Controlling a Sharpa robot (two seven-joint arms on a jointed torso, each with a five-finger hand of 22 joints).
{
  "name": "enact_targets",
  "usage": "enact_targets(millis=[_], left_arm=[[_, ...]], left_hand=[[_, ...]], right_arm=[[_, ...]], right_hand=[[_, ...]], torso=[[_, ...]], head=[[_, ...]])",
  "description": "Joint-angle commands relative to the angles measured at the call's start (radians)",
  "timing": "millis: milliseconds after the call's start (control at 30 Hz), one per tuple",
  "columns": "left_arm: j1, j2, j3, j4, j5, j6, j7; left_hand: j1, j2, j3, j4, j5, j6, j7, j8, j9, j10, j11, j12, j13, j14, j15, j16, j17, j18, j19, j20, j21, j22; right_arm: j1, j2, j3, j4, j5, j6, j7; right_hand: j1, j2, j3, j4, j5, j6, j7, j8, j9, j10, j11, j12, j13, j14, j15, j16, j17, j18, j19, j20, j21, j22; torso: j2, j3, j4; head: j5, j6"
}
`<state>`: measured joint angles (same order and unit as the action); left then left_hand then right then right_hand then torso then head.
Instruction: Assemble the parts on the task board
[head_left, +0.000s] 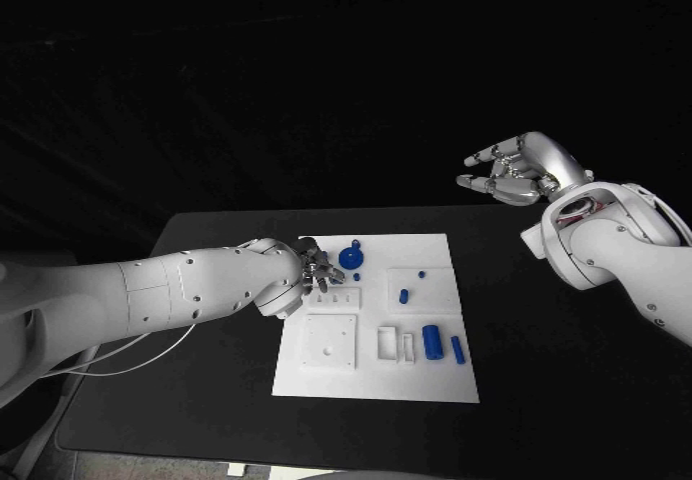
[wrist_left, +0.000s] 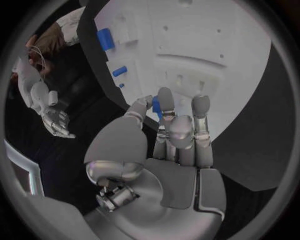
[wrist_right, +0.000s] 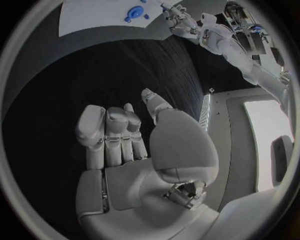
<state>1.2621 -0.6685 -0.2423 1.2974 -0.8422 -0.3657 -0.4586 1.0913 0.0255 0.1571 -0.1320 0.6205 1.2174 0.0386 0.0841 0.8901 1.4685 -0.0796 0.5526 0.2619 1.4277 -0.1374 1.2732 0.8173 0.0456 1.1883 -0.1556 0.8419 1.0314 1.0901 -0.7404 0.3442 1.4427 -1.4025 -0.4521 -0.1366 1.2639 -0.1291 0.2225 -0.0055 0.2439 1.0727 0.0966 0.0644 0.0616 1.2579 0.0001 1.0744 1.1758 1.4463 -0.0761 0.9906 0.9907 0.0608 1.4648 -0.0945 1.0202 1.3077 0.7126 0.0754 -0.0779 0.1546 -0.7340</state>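
Looking down from the head cam, you have the white task board (head_left: 378, 375) lying mid-desk on the black desk (head_left: 216, 400), w/ the left robot hand (head_left: 307, 272) reaching over the board's far left corner. Left wrist cam shows that hand's fingertips (wrist_left: 165, 97) closed around a small blue part (wrist_left: 156, 107), held just above the board surface; the part is largely hidden by the fingers, so you can't tell its shape. Just beside the hand, on the board's far edge, stands a round blue knob-like part (head_left: 353, 259). Two small blue pieces (head_left: 405, 296) sit near the board centre, one a short peg, the other (head_left: 420, 272) a tiny dot further back. At the right-hand side of the board, two blue cylinders lie side by side, the thicker one (head_left: 433, 343) next to the thinner one (head_left: 457, 348). White raised blocks and a square plate (head_left: 330, 342) occupy the board's left and middle. Right robot hand (head_left: 515, 170) is raised well apart from the board, beyond the desk's far right corner, holding nothing; right wrist cam shows the fingers (wrist_right: 115, 131) curled loosely w/ the thumb apart from them, palm empty.
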Motion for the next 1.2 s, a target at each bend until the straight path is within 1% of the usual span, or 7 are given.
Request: enact_targets(millis=[33,200,333,367,633,833,1200], left_arm=[[-0.004,0.004,0.001,-0.004,-0.030,0.000,-0.013],[-0.011,0.007,0.001,-0.010,-0.035,0.031,-0.023],[-0.016,0.010,0.001,-0.016,-0.043,0.052,-0.029],[-0.017,0.010,0.001,-0.017,-0.043,0.054,-0.029],[-0.025,0.013,0.001,-0.025,-0.046,0.073,-0.025],[-0.030,0.017,0.001,-0.030,-0.047,0.081,-0.024],[-0.037,0.022,0.001,-0.044,-0.038,0.092,-0.021]], left_hand=[[0.002,0.008,0.090,-0.086,0.005,0.078,-0.066,0.004,0.007,0.044,0.002,0.001,-0.001,0.006,-0.003,0.000,0.000,0.008,0.009,0.001,-0.007,0.002],[0.001,0.012,0.093,-0.089,0.004,0.076,-0.065,0.004,0.008,0.044,0.003,-0.002,-0.002,0.005,-0.002,-0.003,-0.004,0.008,0.010,0.002,-0.013,0.009],[0.000,0.013,0.093,-0.089,0.002,0.075,-0.065,0.004,0.009,0.044,0.003,-0.002,-0.003,0.005,-0.002,-0.003,-0.004,0.008,0.010,0.002,-0.015,0.011],[-0.005,0.017,0.091,-0.097,0.000,0.073,-0.065,0.007,0.012,0.044,0.003,-0.003,-0.001,0.006,-0.002,-0.004,-0.005,0.007,0.016,0.003,-0.036,0.037],[-0.010,0.014,0.088,-0.096,0.004,0.080,-0.067,0.010,0.012,0.044,0.003,-0.003,-0.001,0.005,-0.002,-0.004,-0.005,0.006,0.016,0.003,-0.042,0.043],[-0.011,0.015,0.089,-0.098,0.006,0.081,-0.067,0.010,0.012,0.044,0.003,-0.002,-0.001,0.006,-0.002,-0.004,-0.004,0.006,0.017,0.003,-0.046,0.047],[-0.013,0.015,0.090,-0.102,0.007,0.082,-0.067,0.009,0.012,0.044,0.003,-0.006,-0.002,0.004,-0.001,-0.009,-0.010,0.005,0.019,0.004,-0.063,0.063]], right_arm=[[0.001,0.001,0.001,0.001,-0.005,0.017,-0.004],[0.001,0.004,0.001,-0.002,-0.005,0.017,-0.010],[0.001,0.006,0.001,-0.006,-0.005,0.014,-0.021],[0.001,0.006,0.001,-0.006,-0.005,0.014,-0.022],[0.001,0.009,0.001,-0.006,-0.005,0.008,-0.031],[0.001,0.011,0.001,-0.004,-0.005,0.007,-0.034],[0.001,0.013,0.001,-0.004,-0.004,0.011,-0.035]], right_hand=[[0.007,0.001,-0.002,0.003,0.002,0.007,0.003,-0.002,0.001,-0.006,-0.002,-0.004,0.000,-0.001,0.003,-0.004,0.001,0.011,0.029,0.004,-0.001,0.134],[0.005,0.001,-0.001,0.004,0.002,0.007,0.003,-0.003,0.001,-0.008,-0.003,-0.006,-0.002,-0.002,0.003,-0.007,-0.001,0.011,0.028,0.003,-0.004,0.133],[0.003,0.000,-0.002,0.005,0.003,0.005,0.003,-0.003,0.001,-0.009,-0.002,-0.007,-0.003,-0.002,0.003,-0.009,-0.002,0.011,0.028,0.004,-0.005,0.133],[0.003,0.000,-0.002,0.005,0.003,0.005,0.003,-0.003,0.001,-0.009,-0.002,-0.007,-0.003,-0.002,0.003,-0.009,-0.002,0.011,0.028,0.004,-0.005,0.133],[0.005,0.000,0.000,0.005,0.001,0.004,0.003,-0.003,0.001,-0.010,-0.002,-0.010,-0.005,-0.002,0.003,-0.012,-0.004,0.012,0.027,0.004,-0.009,0.132],[0.005,0.000,0.000,0.005,0.001,0.004,0.003,-0.003,0.001,-0.010,-0.002,-0.010,-0.005,-0.002,0.003,-0.012,-0.004,0.012,0.027,0.004,-0.009,0.132],[0.005,0.001,0.006,0.005,-0.003,0.005,0.004,-0.003,0.001,-0.013,-0.002,-0.013,-0.008,-0.002,0.003,-0.016,-0.007,0.012,0.027,0.004,-0.014,0.131]], torso=[[0.000,0.0008,-0.0005],[0.000,0.0009,-0.0024],[-0.001,0.0007,-0.0003],[-0.001,0.0009,0.0004],[0.000,0.0013,-0.0012],[0.000,0.0000,-0.0005],[0.000,0.0005,0.0002]], head=[[0.002,-0.004],[0.000,-0.008],[0.001,-0.010],[0.001,-0.011],[0.001,-0.015],[0.002,-0.019],[0.007,-0.024]])
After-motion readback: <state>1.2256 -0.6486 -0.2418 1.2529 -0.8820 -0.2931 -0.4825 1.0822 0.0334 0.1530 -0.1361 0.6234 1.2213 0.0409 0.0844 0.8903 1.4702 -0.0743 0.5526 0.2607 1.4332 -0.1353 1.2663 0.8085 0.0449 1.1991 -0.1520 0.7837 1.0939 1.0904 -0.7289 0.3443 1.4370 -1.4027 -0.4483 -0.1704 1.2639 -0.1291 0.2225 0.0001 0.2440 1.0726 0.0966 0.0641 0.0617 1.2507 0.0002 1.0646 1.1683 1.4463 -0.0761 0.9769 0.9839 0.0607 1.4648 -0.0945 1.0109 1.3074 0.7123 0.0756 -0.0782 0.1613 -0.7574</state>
